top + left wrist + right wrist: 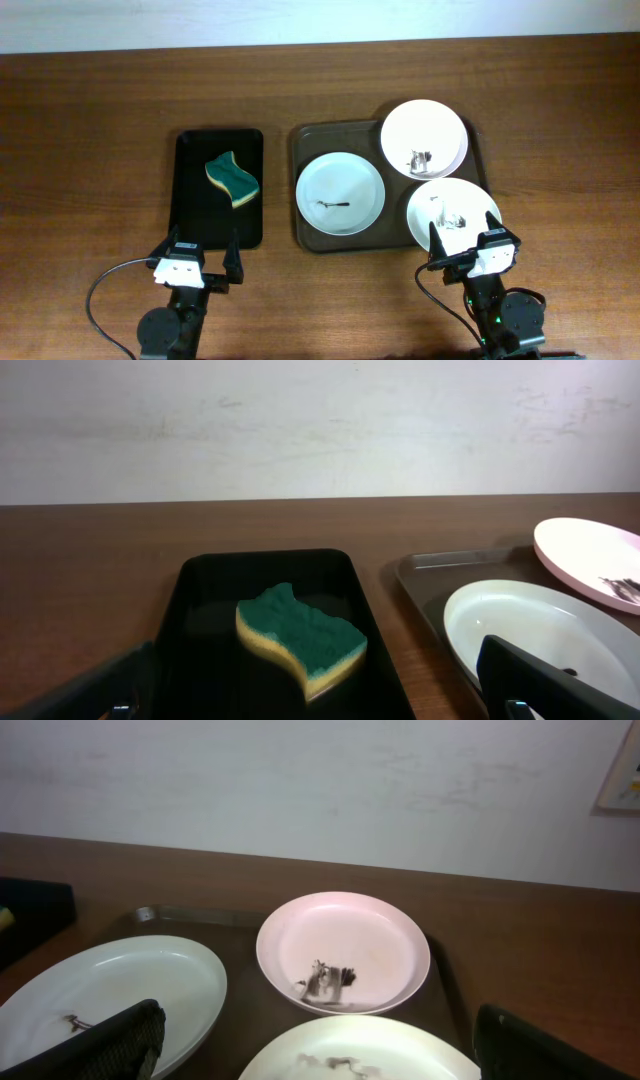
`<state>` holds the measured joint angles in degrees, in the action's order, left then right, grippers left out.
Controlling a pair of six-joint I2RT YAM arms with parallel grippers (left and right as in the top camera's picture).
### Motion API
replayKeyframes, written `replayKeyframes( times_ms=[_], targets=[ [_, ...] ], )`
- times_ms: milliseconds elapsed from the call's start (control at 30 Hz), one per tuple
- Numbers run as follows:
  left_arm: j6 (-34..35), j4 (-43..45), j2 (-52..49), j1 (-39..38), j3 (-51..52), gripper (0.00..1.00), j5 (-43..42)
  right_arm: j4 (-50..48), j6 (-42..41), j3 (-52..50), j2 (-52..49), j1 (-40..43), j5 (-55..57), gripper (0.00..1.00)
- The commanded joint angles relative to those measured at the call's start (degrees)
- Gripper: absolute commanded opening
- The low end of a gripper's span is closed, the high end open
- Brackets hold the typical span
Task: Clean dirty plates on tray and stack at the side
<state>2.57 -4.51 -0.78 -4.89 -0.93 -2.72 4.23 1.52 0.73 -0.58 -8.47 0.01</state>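
Note:
Two white plates and a light pink one lie on the dark brown tray (312,140). The left plate (340,193) has a small dark smudge. The far plate (424,137) has a dark smear near its front edge and the near right plate (452,213) has one at the centre. All three show in the right wrist view: left (110,990), far (343,950), near (360,1055). My left gripper (197,262) is open and empty, near the front end of the black tray. My right gripper (466,244) is open and empty, just in front of the near right plate.
A smaller black tray (190,190) stands left of the brown tray, with a green and yellow sponge (233,179) lying in it; the sponge also shows in the left wrist view (300,637). Bare wooden table (90,150) lies all round.

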Motion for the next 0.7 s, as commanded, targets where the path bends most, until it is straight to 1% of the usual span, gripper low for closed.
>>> replayKeyframes(
  times_ms=[0,67,133,167,200,267,300,367,400,467,500,567,600,633,667],
  targets=[
    [-0.9,1.8,0.4,0.2,0.3,1.00,0.6,-0.2,-0.2,-0.4,0.2,-0.5,0.7,0.99],
    [-0.9,1.9,0.0,0.2,-1.7,0.99,0.7,-0.2,-0.2,0.1,0.2,-0.5,0.5,0.99],
    [-1.0,-1.2,-2.7,0.3,-5.5,0.99,1.1,-0.2,-0.2,2.2,0.2,-0.5,-0.1,0.99],
    [-3.0,-3.7,-5.8,0.3,-9.0,0.99,1.2,0.5,-0.2,4.8,0.1,-0.5,-1.7,0.98],
    [-5.5,-6.2,-10.9,0.3,-14.6,0.99,1.3,2.2,-0.2,7.8,-0.8,-0.5,-4.0,0.99],
    [-6.2,-11.1,-19.9,0.3,-24.3,0.99,1.7,6.3,-0.3,14.8,-4.8,-0.5,-8.2,0.98],
    [-6.2,-15.2,-27.5,0.3,-31.6,0.99,1.7,10.5,-0.2,21.5,-10.1,-0.5,-8.9,0.99],
    [-6.1,-22.1,-39.1,0.3,-42.7,0.99,1.4,19.1,-0.2,34.2,-22.1,-0.5,-10.1,0.99],
    [-6.1,-28.8,-47.6,0.3,-51.7,0.99,1.4,24.6,-0.2,42.3,-30.6,-0.5,-11.8,0.99],
    [-6.1,-39.7,-58.9,0.3,-65.0,0.99,1.4,33.2,-0.2,54.0,-43.4,-0.5,-14.8,0.99],
    [-6.1,-46.6,-65.9,0.3,-73.4,0.99,1.4,39.4,-0.2,61.5,-52.1,-0.5,-16.7,0.99],
    [-6.1,-57.5,-76.4,0.3,-85.9,0.99,1.4,48.3,-0.2,71.3,-64.3,-0.5,-19.1,0.99],
    [-6.1,-61.3,-81.4,0.3,-90.4,0.99,-1.6,52.6,-0.2,76.5,-72.8,-0.5,-21.4,0.99],
    [-6.1,-61.6,-83.6,0.3,-90.9,0.99,-3.6,52.5,-0.3,77.7,-76.1,-0.5,-23.1,0.99],
    [-6.1,-61.5,-85.1,0.3,-90.9,0.99,-3.6,52.3,-0.3,78.0,-79.1,-0.5,-25.4,0.99]
  ],
)
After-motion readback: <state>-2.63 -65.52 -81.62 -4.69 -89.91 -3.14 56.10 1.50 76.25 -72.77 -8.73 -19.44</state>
